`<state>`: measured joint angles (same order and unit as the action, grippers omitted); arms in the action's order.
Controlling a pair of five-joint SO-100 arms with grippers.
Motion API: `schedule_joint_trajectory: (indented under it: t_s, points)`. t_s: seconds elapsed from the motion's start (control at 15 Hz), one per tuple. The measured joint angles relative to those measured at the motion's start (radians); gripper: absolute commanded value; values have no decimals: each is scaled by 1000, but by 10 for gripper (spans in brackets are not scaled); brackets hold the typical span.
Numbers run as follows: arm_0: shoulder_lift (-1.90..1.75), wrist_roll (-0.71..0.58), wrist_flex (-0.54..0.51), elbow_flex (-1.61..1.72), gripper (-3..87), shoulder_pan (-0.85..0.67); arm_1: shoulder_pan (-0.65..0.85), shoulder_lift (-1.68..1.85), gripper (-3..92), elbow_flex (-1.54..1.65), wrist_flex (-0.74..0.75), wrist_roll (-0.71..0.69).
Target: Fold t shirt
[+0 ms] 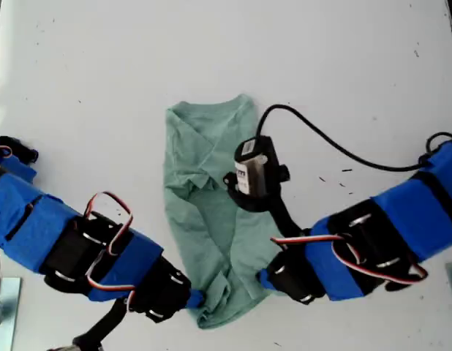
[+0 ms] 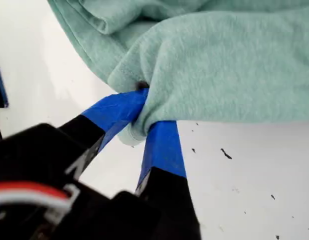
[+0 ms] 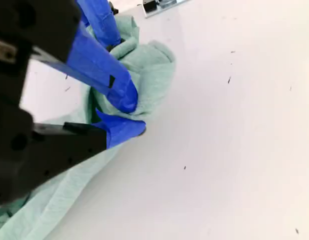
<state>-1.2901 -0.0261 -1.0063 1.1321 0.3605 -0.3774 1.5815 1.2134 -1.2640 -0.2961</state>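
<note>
The t shirt (image 1: 211,212) lies on the white table (image 1: 87,73) near the middle of the exterior view, gathered into a long, narrow, wrinkled strip running from a squared upper edge down to a bunched lower end close to that view's bottom edge. My first gripper (image 2: 147,112) is at that lower end on the exterior view's left side (image 1: 197,298); its blue-taped fingers (image 2: 162,145) are drawn together on a hemmed corner of the cloth, with fabric pinched between them and the hem folded over the tips. My second gripper (image 3: 128,114) reaches in from the exterior view's right, where its tips (image 1: 264,279) sit at the shirt's lower right edge. Its jaws are shut on the cloth edge, with shirt fabric pinched between the blue fingers. The second arm's wrist camera (image 1: 252,170) and its black cable (image 1: 336,146) overhang the shirt's right edge in the exterior view. Open table surface extends above the shirt and to both sides of its upper half in the exterior view; the lower half is flanked closely by both arms. A metal plate (image 1: 3,307) shows at the exterior view's lower left corner, well apart from the shirt.
</note>
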Motion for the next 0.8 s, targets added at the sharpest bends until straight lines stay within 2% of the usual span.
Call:
schedule_joint_trajectory:
  t_s: [0.2, 0.33, 0.47, 0.67, 0.73, 0.8]
  points:
    - [-8, 0, 18, 0, -2, -5, 2, 6, 11, 0, 11, -44]
    - [-48, -8, 9, 2, -2, -15, 58, 18, 11, 2, 11, -98]
    - [-129, -54, -48, 28, -2, -89, 201, 46, 11, 2, 11, -224]
    - [-255, -175, -133, 133, 1, -336, 466, 49, 26, 2, 11, -407]
    - [-272, -193, -133, 169, 208, -405, 522, 49, 346, 2, 11, -428]
    - [-293, -201, -130, 201, 279, -443, 552, 49, 440, 2, 11, -449]
